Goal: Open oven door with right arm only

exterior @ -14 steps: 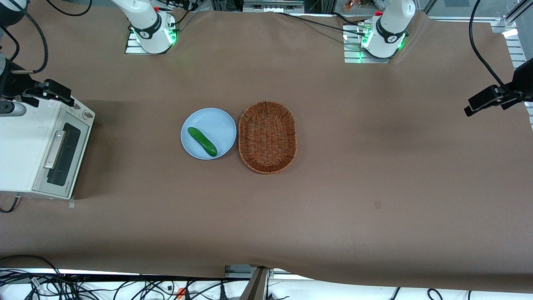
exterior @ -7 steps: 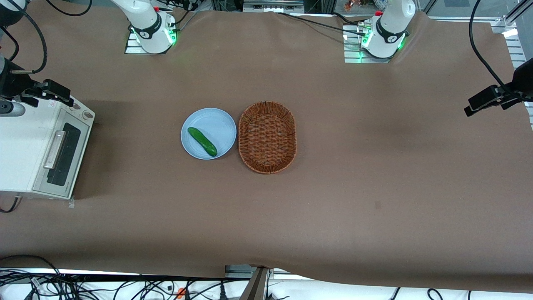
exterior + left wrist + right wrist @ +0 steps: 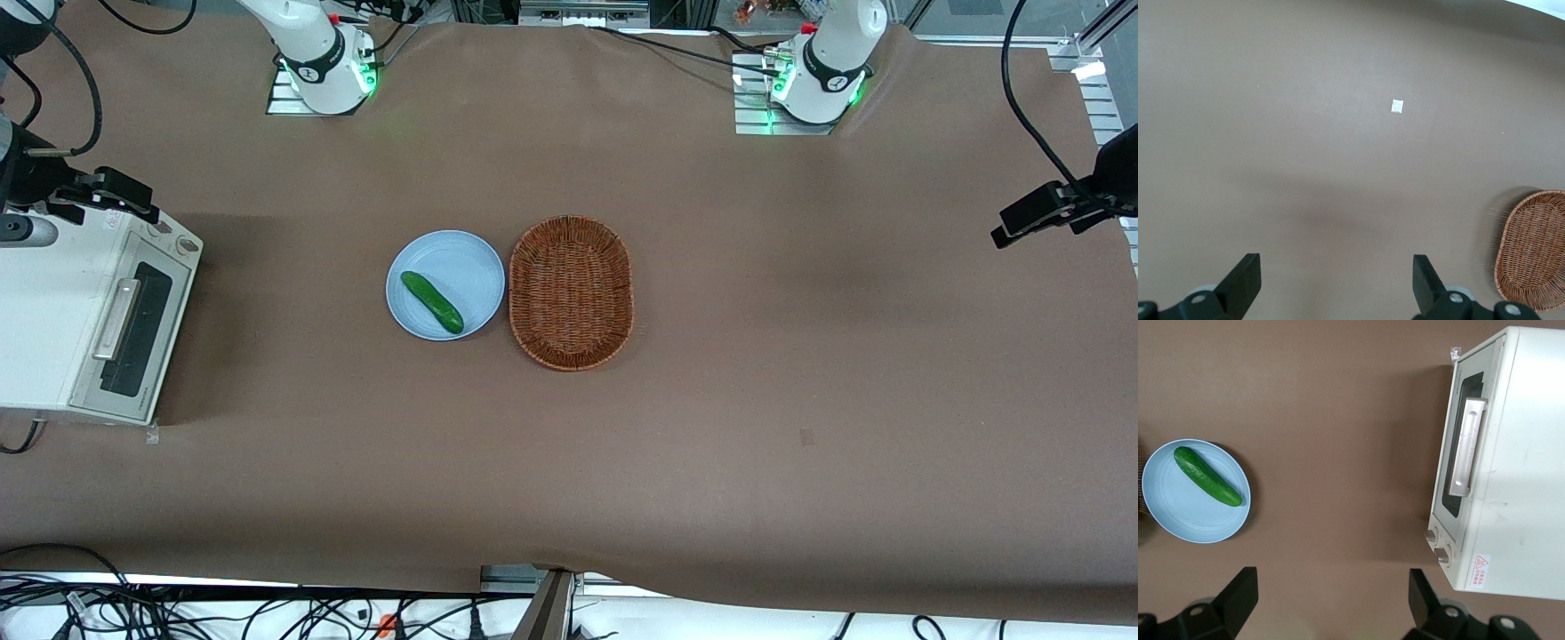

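Toaster oven (image 3: 53,329) cut by frame edge

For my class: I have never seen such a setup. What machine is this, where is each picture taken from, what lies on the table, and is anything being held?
Two white robot arms stand on a brown-covered table. One picture looks down from the front; the other two come from cameras on the arms' wrists. The right arm must open the oven door of the white toaster oven; the door is shut. Its gripper hangs open above the table, near the oven's knobs, holding nothing. Mid-table a cucumber lies on a blue plate, beside an empty wicker basket.
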